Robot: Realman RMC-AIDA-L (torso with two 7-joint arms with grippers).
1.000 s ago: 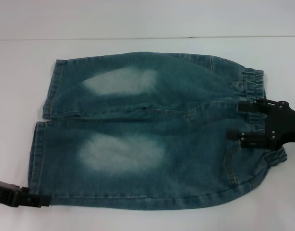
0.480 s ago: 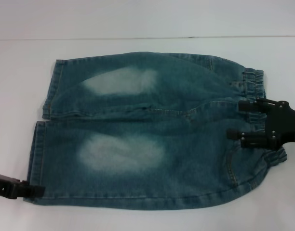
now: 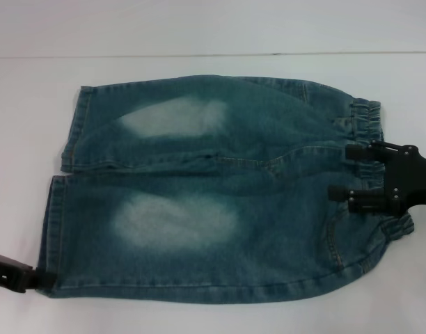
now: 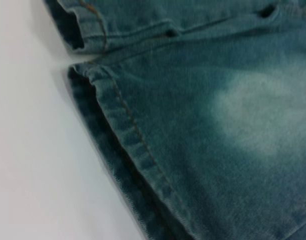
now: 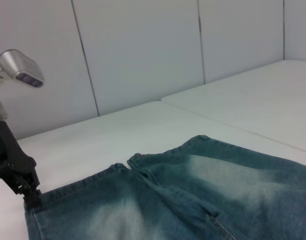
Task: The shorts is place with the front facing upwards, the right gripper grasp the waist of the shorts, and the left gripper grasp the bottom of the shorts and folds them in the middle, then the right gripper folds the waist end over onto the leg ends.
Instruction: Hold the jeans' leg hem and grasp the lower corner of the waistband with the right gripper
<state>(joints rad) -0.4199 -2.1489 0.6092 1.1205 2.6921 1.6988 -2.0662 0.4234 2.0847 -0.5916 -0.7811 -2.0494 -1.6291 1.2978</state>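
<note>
Your denim shorts [image 3: 220, 188] lie flat and front-up on the white counter [image 3: 213, 35], the gathered waist of the shorts [image 3: 369, 129] at the robot's right and the bottom of the shorts [image 3: 56, 209], the two tan-stitched leg hems, at its left. Over the past second your left end effector [image 3: 28, 278] has slid outward along the near corner of the lower leg hem: it reached onto the denim a second ago and its fingertips still reach over the hem at the corner. The garment has not moved with it, and no corner has lifted. You cannot tell from these views whether its fingers are closed on the hem; the right wrist view shows its tip [image 5: 28, 192] pressed at the hem's edge, and the left wrist view shows only the hem [image 4: 128, 145] with no fingers in sight. Your right end effector [image 3: 356, 174] has stayed put over the waistband, fingers spread apart, one on either side of a stretch of elastic band and closed on nothing. Judged from this, your left end effector is still at the hem's corner, so the fold down the middle is not yet under way.
</note>
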